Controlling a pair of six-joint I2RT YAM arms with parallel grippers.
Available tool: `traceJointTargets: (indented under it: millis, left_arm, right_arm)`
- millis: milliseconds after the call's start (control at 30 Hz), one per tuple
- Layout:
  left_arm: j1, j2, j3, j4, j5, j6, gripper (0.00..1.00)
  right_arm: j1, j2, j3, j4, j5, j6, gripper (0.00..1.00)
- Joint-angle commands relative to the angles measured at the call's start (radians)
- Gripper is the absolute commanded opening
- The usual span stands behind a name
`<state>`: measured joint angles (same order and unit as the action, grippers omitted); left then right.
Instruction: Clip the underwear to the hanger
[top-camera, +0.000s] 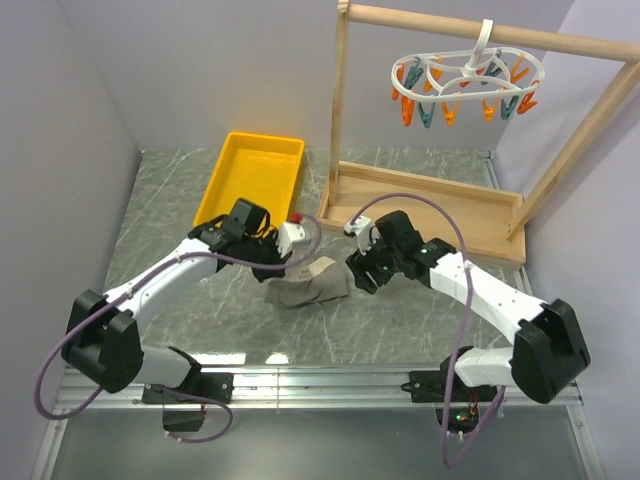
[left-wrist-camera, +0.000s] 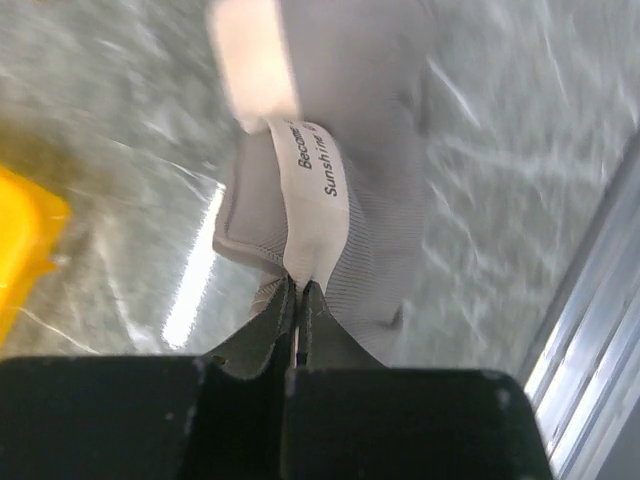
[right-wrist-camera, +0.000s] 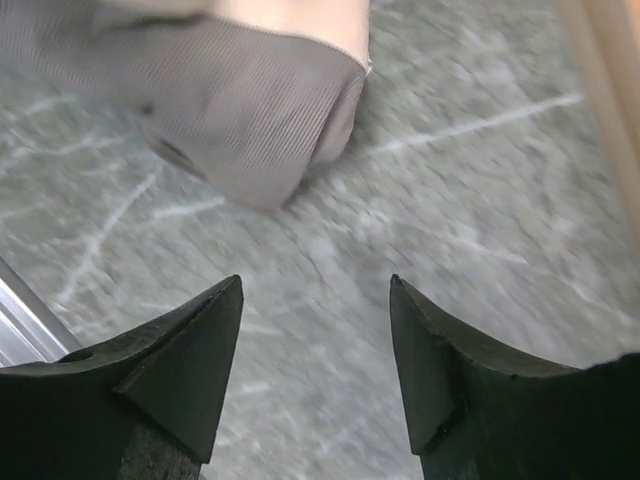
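The grey-taupe underwear is held bunched above the marble table between the two arms. My left gripper is shut on its beige waistband, and the printed label runs straight into the pinched fingertips. My right gripper hovers just right of the cloth, open, with only table between its fingers; the underwear sits ahead of them, apart. The white ring hanger with orange and teal clothespins hangs from the wooden bar at the upper right.
A yellow tray sits at the back left. The wooden rack frame stands at the back right, its base board close behind my right arm. A metal rail runs along the near edge.
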<state>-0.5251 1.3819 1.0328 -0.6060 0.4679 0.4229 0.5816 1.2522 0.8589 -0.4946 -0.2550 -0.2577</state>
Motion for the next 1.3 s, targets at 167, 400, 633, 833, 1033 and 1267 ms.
traceJointTargets:
  millis: [167,400,633,833,1033,1267]
  left_arm:
    - [-0.09,-0.112,-0.149,-0.13,-0.083,0.335,0.0]
    - [-0.135,-0.173,-0.246,-0.035,-0.16,0.349,0.07]
    - [-0.135,-0.222,-0.29,0.012,-0.155,0.323,0.2]
    - [-0.13,-0.251,-0.287,-0.008,-0.175,0.245,0.33]
    - [0.008,-0.232,-0.22,-0.055,-0.089,0.154,0.44]
    - [0.218,-0.109,-0.102,-0.153,0.066,0.047,0.45]
  right_arm:
    - [-0.009,0.214,0.141,0.131,-0.128,0.141,0.68]
    - [-0.005,0.401,0.305,0.143,-0.214,0.228,0.71]
    - [0.021,0.539,0.413,0.137,-0.273,0.238,0.76]
    - [0.058,0.622,0.457,0.12,-0.28,0.225,0.77]
    - [0.061,0.65,0.477,0.103,-0.276,0.224,0.57]
    - [0.057,0.414,0.381,0.085,-0.254,0.212,0.0]
